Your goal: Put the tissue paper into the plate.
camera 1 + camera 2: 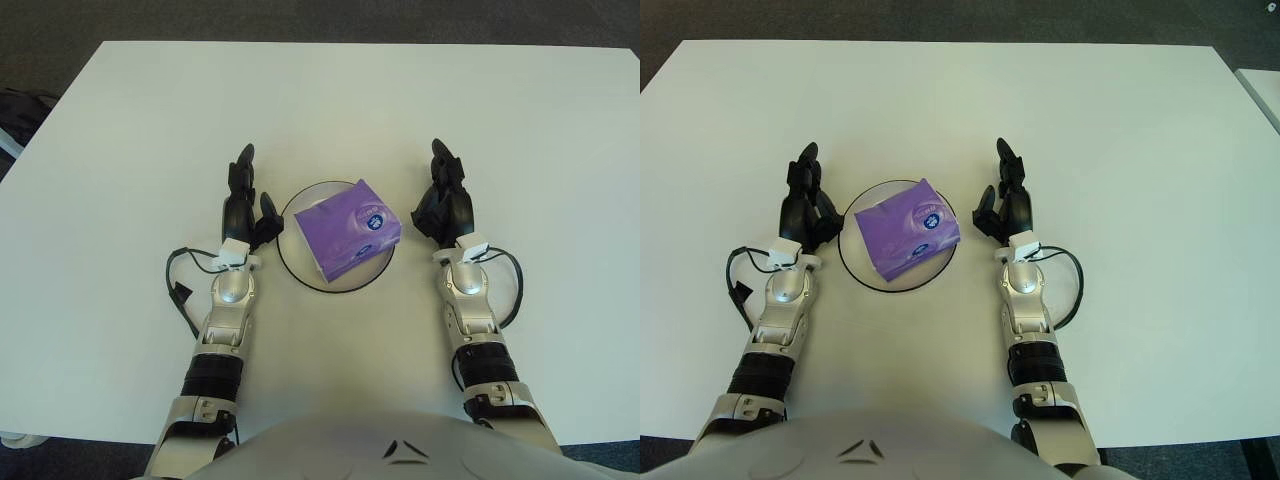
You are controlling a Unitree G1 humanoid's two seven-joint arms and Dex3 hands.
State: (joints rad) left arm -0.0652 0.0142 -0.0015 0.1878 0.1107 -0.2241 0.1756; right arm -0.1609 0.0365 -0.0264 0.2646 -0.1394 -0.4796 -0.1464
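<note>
Both eyes sit high above the near edge of the table (120,120), looking forward and steeply down from the robot's head. Set slightly apart, they share nearly the whole tabletop; the right eye also reaches past the table's right edge.
</note>
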